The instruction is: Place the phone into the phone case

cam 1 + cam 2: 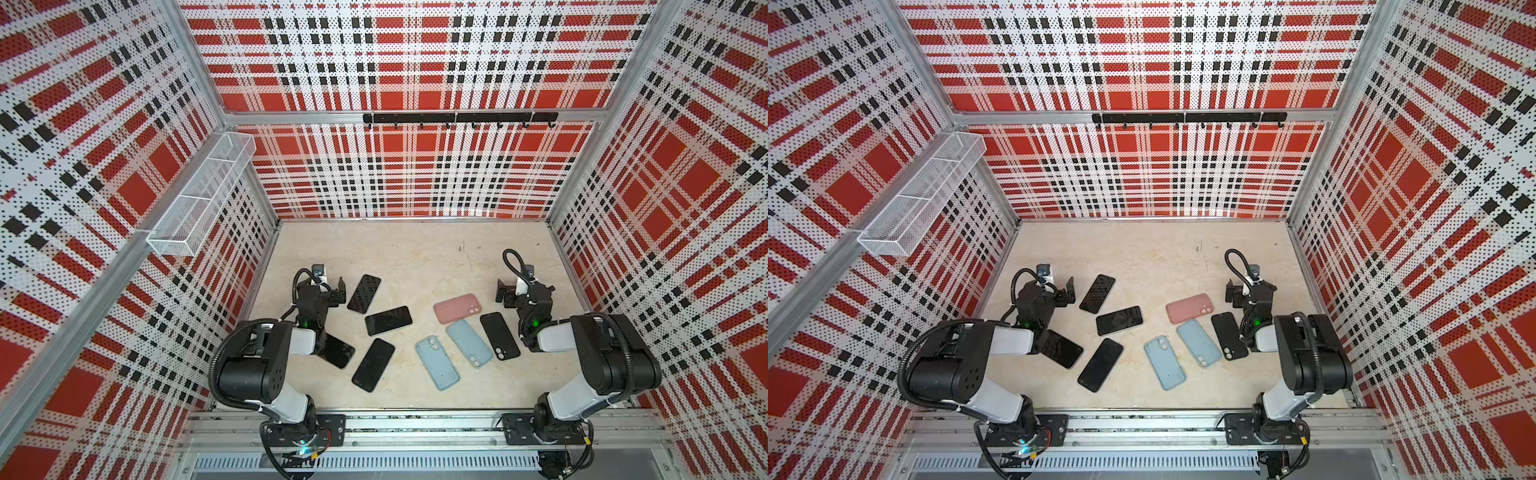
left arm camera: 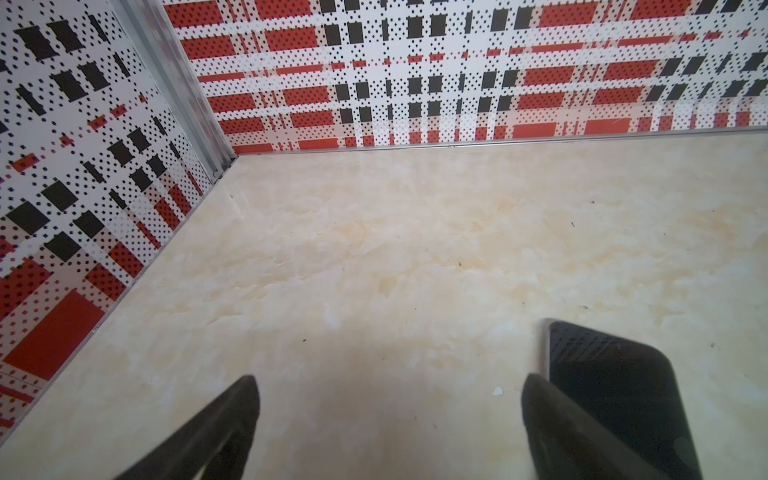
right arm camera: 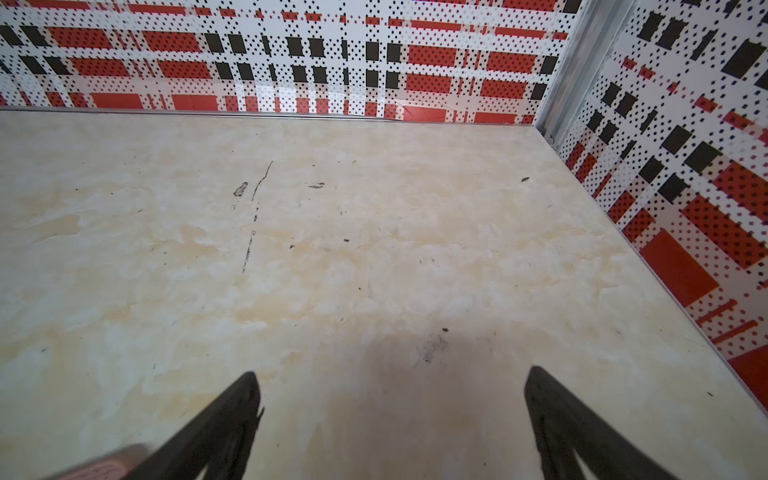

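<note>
- a pale marbled table [image 1: 415, 249] is shut in on three sides by red, black and white plaid pegboard walls [image 1: 415, 174], with a metal trim along each foot.
- the left pincer [image 2: 390, 380] is spread wide and holds nothing. there is bare table between its fingers [image 2: 224, 415].
- just beside its inner finger lies the nearest phone [image 2: 615, 386], black and screen up. i cannot tell whether they touch.
- behind that pincer and inward lie the middle phone [image 1: 388, 321] and the rear phone [image 1: 373, 365], with the covered phone [image 1: 338, 351] partly under the left arm.
- the right pincer [image 3: 392, 372] is also wide and empty.
- the pink case [image 1: 457, 308] lies just inward of it, and a blurred corner of that case shows in the right wrist view.
- the black case [image 1: 499, 336] lies behind the right pincer. inward of it lie the upper blue case [image 1: 469, 343] and the lower blue case [image 1: 437, 362], all close together.
- on its outer side each pincer has a strip of bare table before the side wall.
- ahead of both pincers the table runs open to the back wall, marked only by scuffs and a thin dark scratch [image 3: 253, 216].
- high up, a white wire basket [image 1: 199, 199] hangs on the left wall and a black hook rail [image 1: 457, 118] on the back wall.
</note>
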Tool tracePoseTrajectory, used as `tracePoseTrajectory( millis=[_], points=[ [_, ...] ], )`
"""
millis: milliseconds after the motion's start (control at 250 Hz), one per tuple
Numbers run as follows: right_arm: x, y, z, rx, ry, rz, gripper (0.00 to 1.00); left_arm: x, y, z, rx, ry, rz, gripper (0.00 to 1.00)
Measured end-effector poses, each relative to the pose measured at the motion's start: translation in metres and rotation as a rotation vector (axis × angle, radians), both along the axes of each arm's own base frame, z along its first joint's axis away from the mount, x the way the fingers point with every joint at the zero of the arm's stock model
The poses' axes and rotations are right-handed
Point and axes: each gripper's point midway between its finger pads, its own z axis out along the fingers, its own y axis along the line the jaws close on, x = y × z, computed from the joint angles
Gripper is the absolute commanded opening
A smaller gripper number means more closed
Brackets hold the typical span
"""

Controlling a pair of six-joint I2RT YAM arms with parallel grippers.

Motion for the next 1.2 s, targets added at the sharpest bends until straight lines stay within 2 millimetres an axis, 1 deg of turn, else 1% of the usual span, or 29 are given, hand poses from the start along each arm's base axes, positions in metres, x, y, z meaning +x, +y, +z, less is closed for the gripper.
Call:
tracePoseTrajectory(
  millis=[916, 1124, 1156, 1197],
  points=[
    [0.0, 0.0, 0.0, 0.0, 0.0, 0.0, 1.0, 0.0, 0.001, 0.0, 0.003, 0.0, 0.003, 0.99],
    [-0.001, -0.001, 0.001, -0.001, 0.004, -0.005, 1.0, -0.001, 0.011, 0.006, 0.012, -0.029, 0.075, 0.99],
    [-0.002, -0.001, 0.002, -0.001, 0.009, -0.006, 1.0, -0.001, 0.011, 0.007, 0.018, -0.031, 0.086, 0.99],
    [-0.004, -0.002, 0.009, -0.002, 0.007, -0.009, 1.0, -0.003, 0.008, 0.01, 0.033, -0.032, 0.095, 0.99]
  ],
)
